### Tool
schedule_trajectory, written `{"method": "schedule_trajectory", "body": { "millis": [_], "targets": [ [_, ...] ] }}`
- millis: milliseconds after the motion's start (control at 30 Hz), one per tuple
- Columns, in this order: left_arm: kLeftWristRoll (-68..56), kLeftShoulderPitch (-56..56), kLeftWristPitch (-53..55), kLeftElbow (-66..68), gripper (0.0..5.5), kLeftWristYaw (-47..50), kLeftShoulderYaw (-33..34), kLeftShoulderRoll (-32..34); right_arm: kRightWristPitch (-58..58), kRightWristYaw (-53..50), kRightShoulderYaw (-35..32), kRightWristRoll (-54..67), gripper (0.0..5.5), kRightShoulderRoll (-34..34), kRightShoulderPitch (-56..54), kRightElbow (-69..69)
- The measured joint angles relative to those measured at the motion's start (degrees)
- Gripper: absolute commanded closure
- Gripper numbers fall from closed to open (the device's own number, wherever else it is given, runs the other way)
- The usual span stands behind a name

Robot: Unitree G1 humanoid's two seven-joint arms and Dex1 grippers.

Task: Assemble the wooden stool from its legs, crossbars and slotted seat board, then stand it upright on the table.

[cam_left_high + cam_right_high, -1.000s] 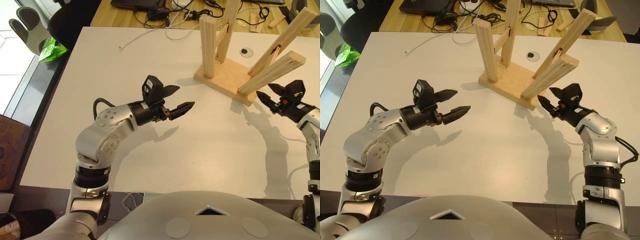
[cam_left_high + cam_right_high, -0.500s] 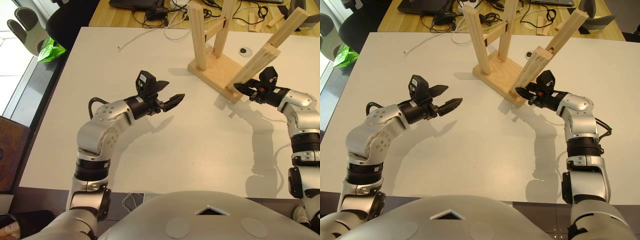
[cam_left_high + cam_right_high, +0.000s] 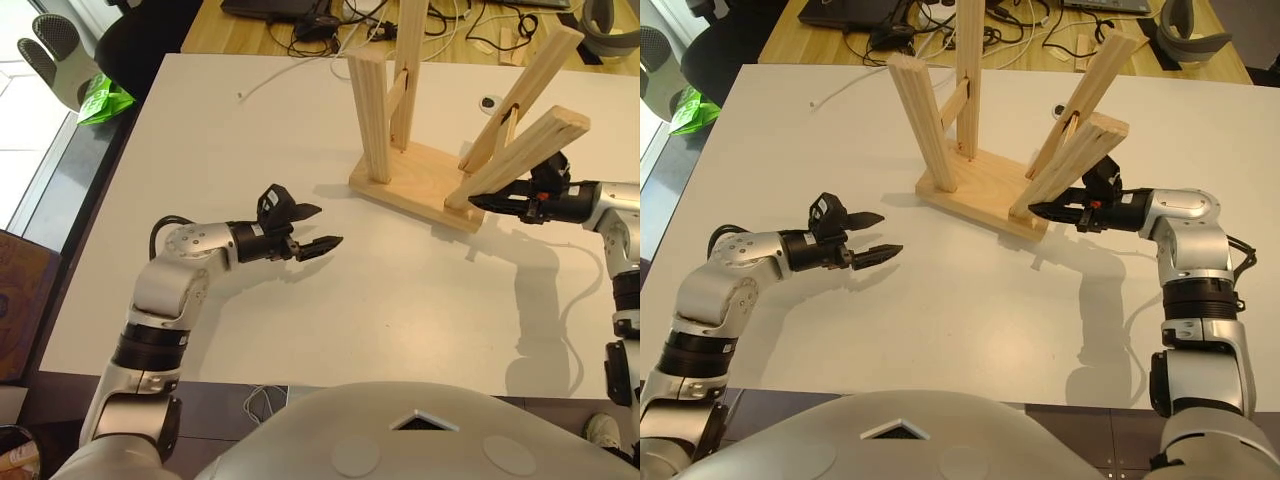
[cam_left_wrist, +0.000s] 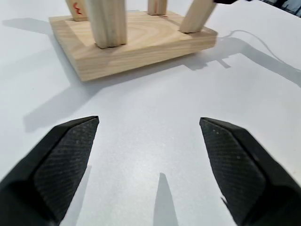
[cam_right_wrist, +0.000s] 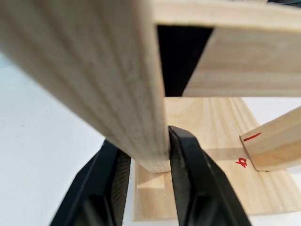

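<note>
The white table [image 3: 400,310] carries everything. Nearest, toward the robot's left, the left gripper [image 3: 325,226] hovers low over the bare tabletop. Its jaws are spread wide with nothing between them, and they point toward the stool [image 3: 430,150], which stands well apart from them.

Farther out on the robot's right, the right gripper [image 3: 480,199] reaches in level with the table. Its jaws are clenched on the leaning leg [image 3: 520,150], right where that leg meets the seat board [image 3: 410,190]. In the right wrist view the two black fingers [image 5: 188,174] press against opposite faces of the leg, just above a rectangular slot in the board. A red mark [image 5: 241,162] is drawn on the wood beside the neighbouring leg.

The stool sits upside down near the middle of the table, toward the far side. Its seat board lies flat on the surface and four legs stick upward. The upright leg [image 3: 368,115] on the robot's left stands nearly vertical. The two on the right tilt outward. A short crossbar [image 3: 955,103] links the left pair of legs.

Beyond the stool, a thin white cable [image 3: 260,88] lies on the table's far left part, and a dark round grommet [image 3: 487,102] sits at the far right. Behind the table is a wooden desk [image 3: 230,35] strewn with cables.
</note>
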Motion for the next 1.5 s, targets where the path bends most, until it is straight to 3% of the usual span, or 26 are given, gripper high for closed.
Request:
{"method": "schedule_trajectory", "body": {
  "millis": [133,267,533,767,1100,1400,1500],
  "targets": [
    [8.89,-9.67,-8.11,16.11,1.53,11.11,0.18,-5.80,1.27,0.24,0.26,0.54,4.41,-0.24,0.30,-1.52],
    [10.10,-16.93,-14.04,21.43,1.53,11.50,1.12,-9.04,2.84,1.01,0.37,1.24,4.41,-0.38,1.22,-3.94],
    [5.77,-11.86,-8.22,13.62,1.53,-4.08,-4.13,-6.51,2.49,0.97,0.76,1.13,4.41,-1.13,2.45,-5.27],
    [9.33,-13.15,-9.27,18.30,1.53,0.31,-2.34,-6.30,0.20,0.88,1.75,0.13,4.41,-1.66,2.61,-5.25],
    [9.51,-12.05,-9.55,18.20,1.53,0.01,-2.09,-6.72,-18.95,-5.39,7.32,-11.52,4.41,-3.98,3.65,0.67],
    [10.15,-11.51,-9.55,18.16,1.53,1.96,-1.03,-8.17,-19.73,-6.69,6.48,-13.41,4.41,-5.38,4.30,3.67],
    [10.36,-11.47,-9.57,18.37,1.53,3.00,0.80,-7.83,-17.68,-6.33,4.78,-12.95,4.94,-7.67,6.67,3.01]
  ]
}}
